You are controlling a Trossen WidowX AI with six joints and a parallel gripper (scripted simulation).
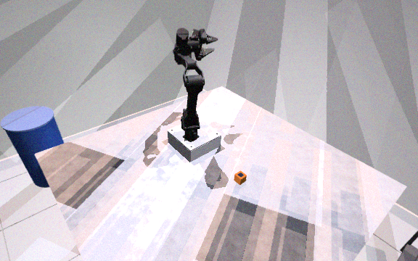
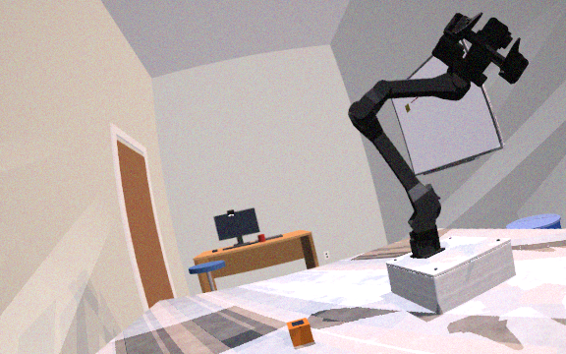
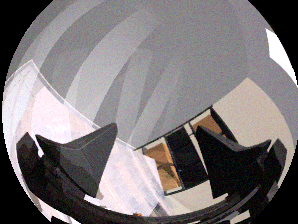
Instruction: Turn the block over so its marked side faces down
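The arm [image 1: 191,98] stands on a base [image 1: 194,145] near the middle of the table [image 1: 303,170], rising and bending away from the table's near side. The gripper [image 1: 208,46] is high in the air above the table's far edge, fingers wide apart with nothing between them. The block [image 1: 240,177] rests on the table in front of the base and a little to the right in the top view, well apart from the gripper. A barrel [image 1: 31,141] stands beside the table's left edge
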